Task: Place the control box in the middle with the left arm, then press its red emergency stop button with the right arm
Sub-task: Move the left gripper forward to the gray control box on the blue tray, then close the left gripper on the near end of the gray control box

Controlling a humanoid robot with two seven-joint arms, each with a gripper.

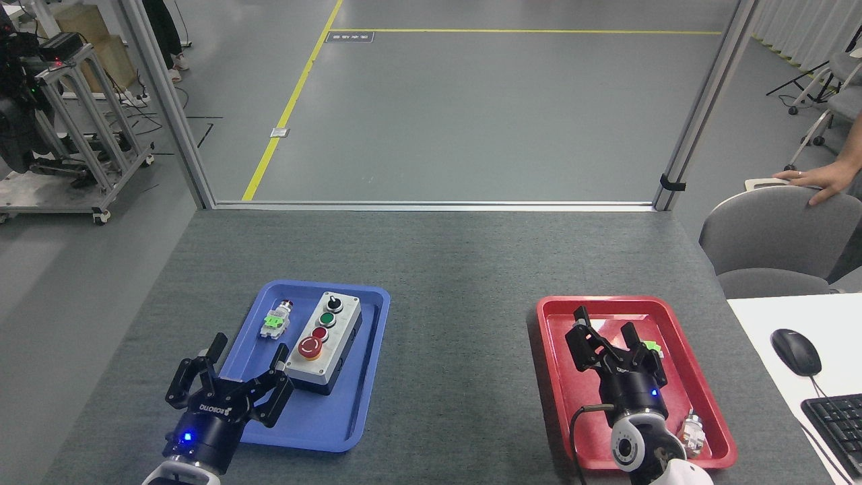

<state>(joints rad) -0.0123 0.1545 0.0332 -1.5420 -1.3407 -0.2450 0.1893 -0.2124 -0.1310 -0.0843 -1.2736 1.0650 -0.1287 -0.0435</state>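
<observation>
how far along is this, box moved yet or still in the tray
Nothing is done yet: the control box sits in the blue tray. In hand: the open left hand is near the box's near-left corner. Left: carry it to the bare middle, then the right hand presses the red emergency stop button.

You can read the white word ROBOTIQ on the black body of the left gripper (229, 374). The right gripper (614, 345) has white letters too, but you only see part of them. The floor sign (349, 37) by the yellow line is too small to read.
</observation>
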